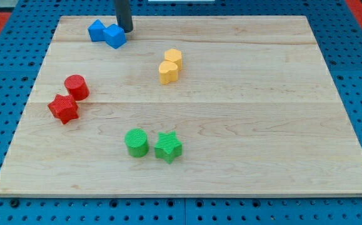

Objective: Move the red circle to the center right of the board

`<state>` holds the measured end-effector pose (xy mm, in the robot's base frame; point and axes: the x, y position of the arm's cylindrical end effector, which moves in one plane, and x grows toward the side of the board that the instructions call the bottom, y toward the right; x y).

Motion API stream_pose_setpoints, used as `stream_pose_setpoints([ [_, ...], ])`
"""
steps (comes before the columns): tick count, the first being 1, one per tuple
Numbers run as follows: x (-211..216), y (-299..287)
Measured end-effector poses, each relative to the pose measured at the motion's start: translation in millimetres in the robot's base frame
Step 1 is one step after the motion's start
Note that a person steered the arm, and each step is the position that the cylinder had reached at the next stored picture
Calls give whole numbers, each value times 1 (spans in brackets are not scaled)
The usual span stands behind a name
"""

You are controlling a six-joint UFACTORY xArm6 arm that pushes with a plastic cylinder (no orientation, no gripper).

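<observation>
Red circle (pixel 77 86) stands upright, round, touching the red star (pixel 63 108).

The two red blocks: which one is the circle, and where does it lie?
The red circle is the round one, nearer the view's top, touching the red star below it. My tip is far off, beside the blue blocks.

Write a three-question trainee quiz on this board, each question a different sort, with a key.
1. True or false: my tip touches the red circle.
2. Which block sits directly beside the green star? A) yellow block B) green circle C) blue block
3. Fill in: the red star lies toward the view's ____ from the red circle.

Key:
1. False; my tip stands at the view's top, beside the blue blocks.
2. B
3. bottom
</observation>
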<state>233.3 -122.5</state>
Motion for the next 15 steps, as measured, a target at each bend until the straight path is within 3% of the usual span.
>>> stream_pose_setpoints([
  [1, 1, 1],
  [3, 47, 69],
  [4, 89, 15],
  [6, 108, -86],
  [7, 144, -90],
  [9, 166, -139],
  [10, 202, -105],
  [11, 211, -54],
  [13, 197, -72],
  [14, 186, -32],
  [15, 172, -45],
])
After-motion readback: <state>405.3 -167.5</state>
